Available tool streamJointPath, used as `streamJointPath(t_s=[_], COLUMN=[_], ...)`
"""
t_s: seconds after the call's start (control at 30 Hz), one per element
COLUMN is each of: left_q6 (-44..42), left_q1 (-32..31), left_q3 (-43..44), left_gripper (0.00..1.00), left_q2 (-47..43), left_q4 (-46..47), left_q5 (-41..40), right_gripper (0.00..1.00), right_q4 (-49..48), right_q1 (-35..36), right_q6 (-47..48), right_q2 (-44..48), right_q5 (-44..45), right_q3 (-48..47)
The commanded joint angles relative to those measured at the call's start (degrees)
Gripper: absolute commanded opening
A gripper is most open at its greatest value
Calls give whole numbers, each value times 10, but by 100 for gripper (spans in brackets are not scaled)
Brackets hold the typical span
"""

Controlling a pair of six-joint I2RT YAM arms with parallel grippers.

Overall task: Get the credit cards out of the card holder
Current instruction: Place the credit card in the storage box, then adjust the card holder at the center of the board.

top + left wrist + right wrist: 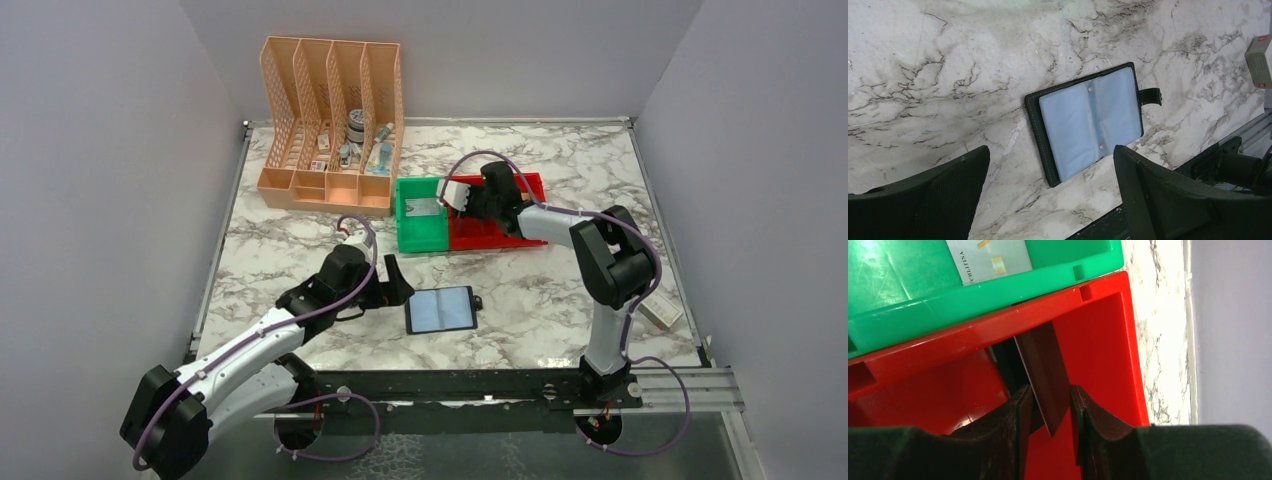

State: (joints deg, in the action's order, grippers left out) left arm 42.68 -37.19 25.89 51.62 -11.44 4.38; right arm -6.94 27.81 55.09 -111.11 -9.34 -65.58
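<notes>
The card holder (441, 309) (1088, 125) lies open and flat on the marble, black-edged with grey-blue panels and its tab to the right. No card shows in its panels. My left gripper (393, 284) (1050, 155) hovers just left of it, open wide and holding nothing. My right gripper (462, 195) (1050, 390) reaches into the red bin (500, 235) (1098, 330). Its jaws are slightly parted around a thin dark-looking credit card (1045, 365), which stands tilted on edge between them with gaps showing. A white credit card (425, 207) (988, 257) lies in the green bin (420, 238) (998, 285).
A peach lattice organizer (330, 130) with small items stands at the back left, next to the bins. A small white box (660, 312) (1260, 60) lies at the right near the table's metal front rail (500, 385).
</notes>
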Motion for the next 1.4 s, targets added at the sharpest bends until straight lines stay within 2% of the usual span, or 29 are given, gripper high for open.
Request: streamJointPath(t_s=[0.0,0.37,0.43,0.53,0.67,0.73,0.8,0.87,0.97,1.17,1.37], left_q6=[-9,1,1,4,12,15,19,27,41,52,59], left_q1=[3,3,3,3,1,1,0,0,-1,-7,-32], left_q3=[7,-9,-11,-17,-24,-25,-27,-36,-49,-50,-50], left_gripper=[97,96,96,96,94,90,87,85,81,73,72], left_q2=[6,21,23,29,49,61,68,65,59,72,91], left_q4=[26,61,64,76,94,100,102,115,140,165,170], left_q5=[29,61,61,69,81,88,90,89,94,115,99], right_gripper=[35,43,43,43,41,40,40,40,37,32,33], right_q4=[5,-44,-60,-97,-153,-122,-66,-28,7,76,146], right_q1=[5,5,5,5,5,4,7,16,44,121,146], right_q6=[-21,-105,-146,-291,-645,-796,-874,-890,-892,-888,-879], right_q2=[7,84,106,173,294,326,337,338,342,345,330], right_q5=[-14,-27,-19,-20,-82,-121,-173,-214,-212,-121,-23], right_q3=[-11,39,52,89,189,226,248,265,283,295,286])
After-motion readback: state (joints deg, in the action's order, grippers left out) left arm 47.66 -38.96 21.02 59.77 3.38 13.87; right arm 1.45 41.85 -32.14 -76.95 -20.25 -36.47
